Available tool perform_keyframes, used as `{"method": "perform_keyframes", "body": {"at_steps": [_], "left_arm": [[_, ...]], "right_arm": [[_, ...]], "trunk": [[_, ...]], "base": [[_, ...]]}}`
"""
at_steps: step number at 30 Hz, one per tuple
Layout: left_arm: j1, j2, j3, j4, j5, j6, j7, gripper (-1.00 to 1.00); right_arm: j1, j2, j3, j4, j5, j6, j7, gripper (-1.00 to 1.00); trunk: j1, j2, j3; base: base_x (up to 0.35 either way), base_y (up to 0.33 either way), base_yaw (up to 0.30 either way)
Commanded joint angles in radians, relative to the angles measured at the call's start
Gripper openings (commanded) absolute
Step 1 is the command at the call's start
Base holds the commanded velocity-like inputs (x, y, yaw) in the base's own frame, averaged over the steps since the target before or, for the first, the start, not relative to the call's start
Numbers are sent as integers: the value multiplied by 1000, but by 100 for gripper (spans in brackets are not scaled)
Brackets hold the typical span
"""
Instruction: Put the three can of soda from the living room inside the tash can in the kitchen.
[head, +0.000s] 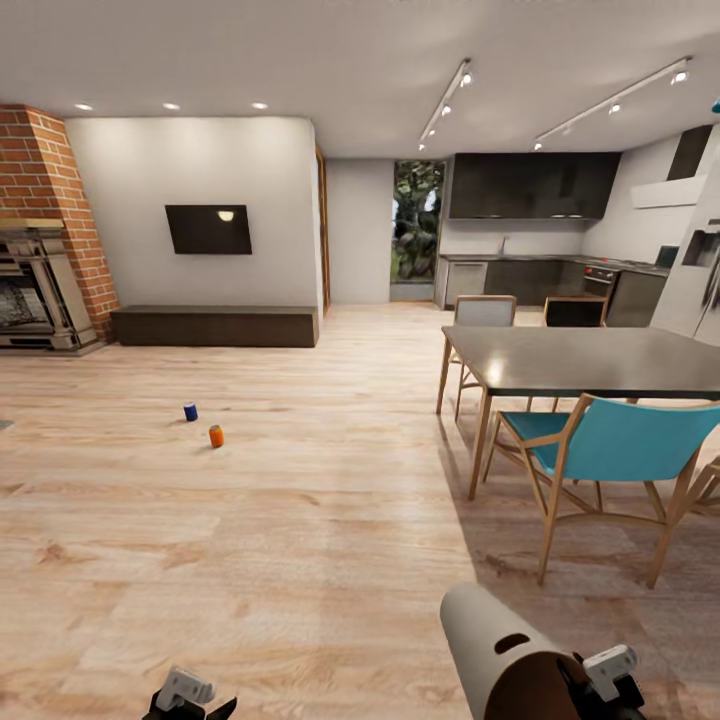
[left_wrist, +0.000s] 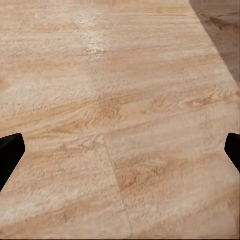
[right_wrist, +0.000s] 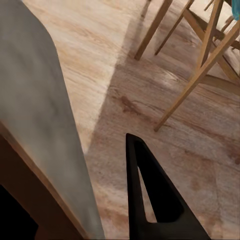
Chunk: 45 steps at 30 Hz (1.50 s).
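From the head view, the dark blue soda can (head: 190, 411) and the orange soda can (head: 216, 436) stand near each other on the wood floor (head: 300, 520) before the low bench (head: 215, 326). The right gripper (head: 610, 680) holds the trash can (head: 490, 650) by its rim. Left wrist view: the left gripper (left_wrist: 120, 150) is spread wide, empty. Right wrist view: one finger (right_wrist: 150, 200) lies outside the bin's wall.

Two soda cans sit on the wood floor (head: 300, 520) around 8 o'clock, the blue can (head: 190, 411) just beside the orange can (head: 216, 436). Brick fireplace (head: 40, 240) at 9, TV (head: 208, 229) above the low dark unit (head: 215, 326). Kitchen (head: 540, 230) at 1. Trash can (head: 490, 645) lies tipped at 5, right gripper (head: 610, 680) at its rim.
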Motion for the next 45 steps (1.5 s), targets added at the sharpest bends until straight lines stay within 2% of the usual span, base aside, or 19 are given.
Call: {"method": "perform_keyframes", "body": {"at_steps": [1,15,45], "left_arm": [[0,0,-1,12,2,-7,0,100],[0,0,0,24,2,-14,1,100],[0,-1,-1,26,-7,-14,9,100]], "right_arm": [[-1,5,-19,-2,-11,0,8,-100],[0,14,-19,-7,-13,1,7,-100],[0,14,-19,-6,-13,3,7,-100]], "trunk": [[-4,7,3],[-8,14,7],[-123,224,101]], "base": [[0,0,0],[0,0,0],[0,0,0]]}}
